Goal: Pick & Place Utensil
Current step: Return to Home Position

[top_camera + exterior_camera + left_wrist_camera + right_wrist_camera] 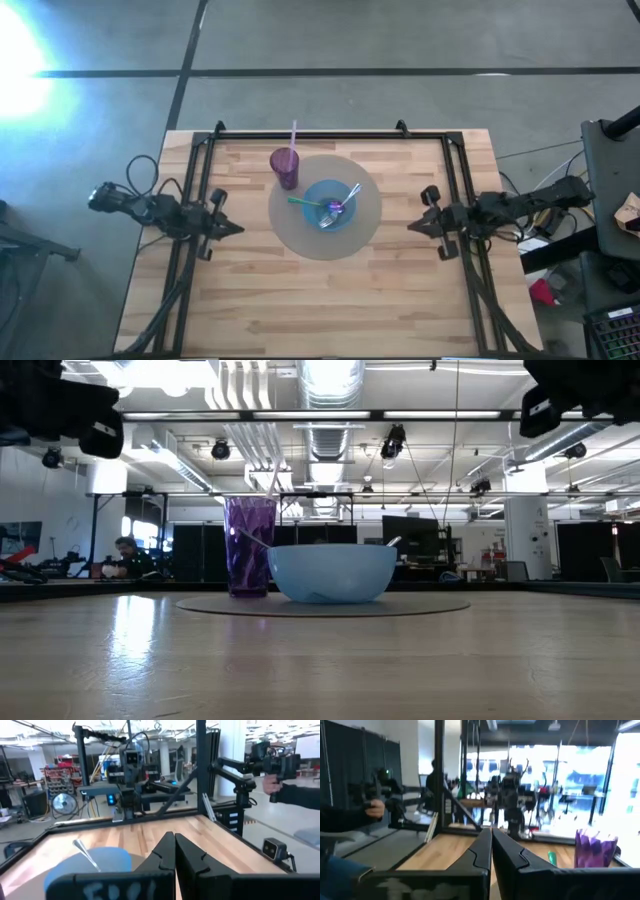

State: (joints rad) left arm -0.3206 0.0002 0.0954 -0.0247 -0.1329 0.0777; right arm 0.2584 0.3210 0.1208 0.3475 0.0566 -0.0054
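- The left gripper [233, 229] is held at the 9 o'clock edge of the table [300, 310], raised clear of the wood. Its two fingers are pressed together on nothing (its own wrist view shows no gap between them).
- From that gripper the gray mat [300, 238] is found at 3 o'clock, well apart, at the table's middle.
- On the mat's 11 o'clock part the violet cup [285, 167] is stood upright, and the violet straw [294, 133] is carried in it, leaned toward 12 o'clock.
- Just beside the cup, toward 4 o'clock, the blue bowl [312, 190] is set at the mat's centre.
- The violet spoon [335, 208] and the silver fork [351, 193] are laid in the bowl. The fork's long axis is run from 7 to 1 o'clock, with one end over the rim.
- A green-handled piece [300, 201] is also lodged in the bowl, its handle pointed out toward 9 o'clock.
- The right gripper [414, 226] is held at the table's 3 o'clock edge, likewise closed and empty. From it the bowl lies at 9 o'clock.
- No utensil is seen loose on the wood, so the placing is judged done.
- Both grippers are pointed inward at the bowl and are about equally near it. Only a retreat away from the mat is judged to be called for, with nothing to be reached across.
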